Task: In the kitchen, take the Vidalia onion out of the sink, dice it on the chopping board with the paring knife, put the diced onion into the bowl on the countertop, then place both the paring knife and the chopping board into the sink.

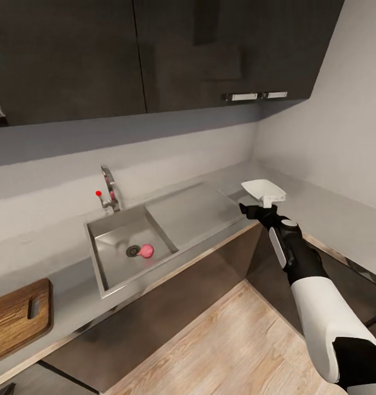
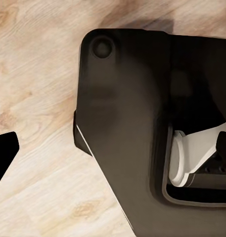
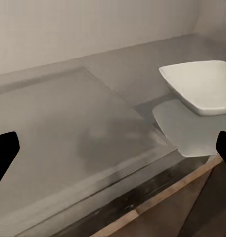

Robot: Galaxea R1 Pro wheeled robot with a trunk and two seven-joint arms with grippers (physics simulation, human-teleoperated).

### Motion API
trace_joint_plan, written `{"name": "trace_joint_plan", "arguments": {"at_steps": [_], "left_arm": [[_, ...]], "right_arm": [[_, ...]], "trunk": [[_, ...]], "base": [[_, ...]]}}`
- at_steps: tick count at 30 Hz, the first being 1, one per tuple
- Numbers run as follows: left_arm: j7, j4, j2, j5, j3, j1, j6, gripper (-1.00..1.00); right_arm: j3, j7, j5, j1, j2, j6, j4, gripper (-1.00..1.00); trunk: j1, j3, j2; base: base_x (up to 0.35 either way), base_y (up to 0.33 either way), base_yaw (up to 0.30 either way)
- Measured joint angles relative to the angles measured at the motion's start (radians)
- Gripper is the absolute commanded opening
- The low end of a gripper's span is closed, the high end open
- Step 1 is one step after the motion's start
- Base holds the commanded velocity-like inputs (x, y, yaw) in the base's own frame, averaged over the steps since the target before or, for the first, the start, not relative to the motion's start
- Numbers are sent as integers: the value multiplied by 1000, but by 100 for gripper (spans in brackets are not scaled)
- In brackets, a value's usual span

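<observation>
The Vidalia onion (image 1: 147, 250) is a small pink round lump lying at the bottom of the sink (image 1: 108, 263), right next to the round drain (image 1: 132, 251). It looks light and firm, but it is smooth and round, so I think it could roll or slip away. The best place to hold it would be across its fat middle, coming down from above. The tap (image 1: 109, 189) with its red knob stands behind the basin, and the flat drainboard (image 1: 191, 211) lies beside it. The chopping board (image 1: 15, 318) rests on the counter (image 1: 73, 293), well apart from the sink on the other side. The white bowl (image 1: 263, 191) is past the drainboard, just beyond the right gripper (image 1: 252, 209). It seems to float a little above its shadow, but the jaws are not holding it; they are wide apart. The left wrist view looks down at the wood floor (image 2: 38, 74), and I cannot tell how the left jaws stand.
</observation>
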Motion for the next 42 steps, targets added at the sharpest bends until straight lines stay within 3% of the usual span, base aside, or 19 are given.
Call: {"name": "trace_joint_plan", "arguments": {"at_steps": [12,42], "left_arm": [[1,0,2,1,0,0,-2,100],[1,1,2,1,0,0,0,100]], "right_arm": [[-2,0,1,0,-3,4,-66,100],[-4,2,4,0,-8,9,-71,100]], "trunk": [[0,0,0],[0,0,0]], "base": [[28,-15,-3],[253,-175,0]]}}
